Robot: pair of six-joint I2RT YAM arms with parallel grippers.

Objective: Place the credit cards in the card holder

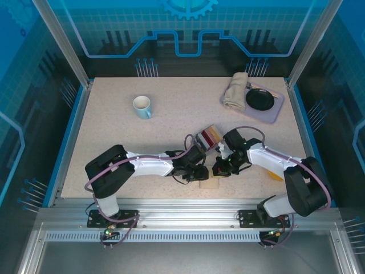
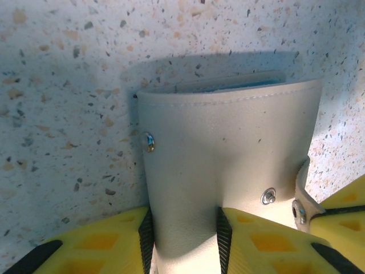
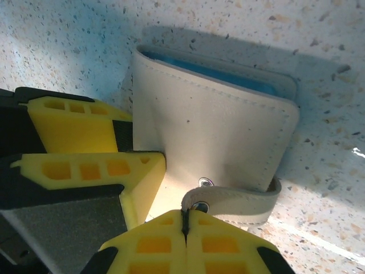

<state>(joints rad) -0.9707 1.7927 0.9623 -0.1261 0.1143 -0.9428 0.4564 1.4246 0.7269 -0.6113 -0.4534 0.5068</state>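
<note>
Beige holder (image 2: 228, 160) on the table (image 1: 114, 125) by the near edge | left gripper (image 2: 183, 231) clamped across it | right gripper (image 3: 185, 224) pinched shut on its snap strap (image 3: 242, 202) (blue showing inside) | cards (image 1: 208, 137) just beyond the grippers

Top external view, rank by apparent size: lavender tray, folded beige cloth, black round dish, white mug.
1. Lavender rectangular tray
2. Folded beige cloth
3. Black round dish
4. White mug
</note>
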